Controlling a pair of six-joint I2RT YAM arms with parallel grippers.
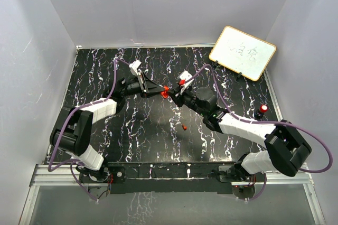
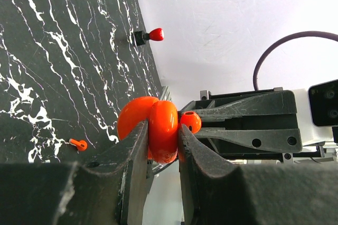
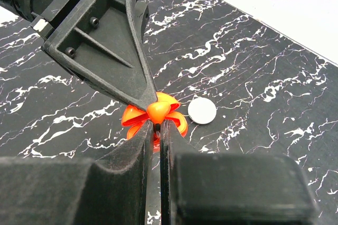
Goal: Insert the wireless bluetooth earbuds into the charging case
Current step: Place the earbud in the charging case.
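The left gripper (image 2: 162,135) is clamped on the open red case (image 2: 138,115), holding it off the table (image 3: 253,77). Facing it, the right gripper (image 3: 157,127) has its fingers (image 3: 132,156) pressed on a red bud (image 3: 158,110), right at the case's mouth. Not seated yet, I'd say. A second bud (image 2: 78,143), also red, lies on the table below the two grippers, so that one's left too. The case's wells are hidden behind the fingers. A white puck (image 3: 202,110) sits just beyond the right gripper's tips.
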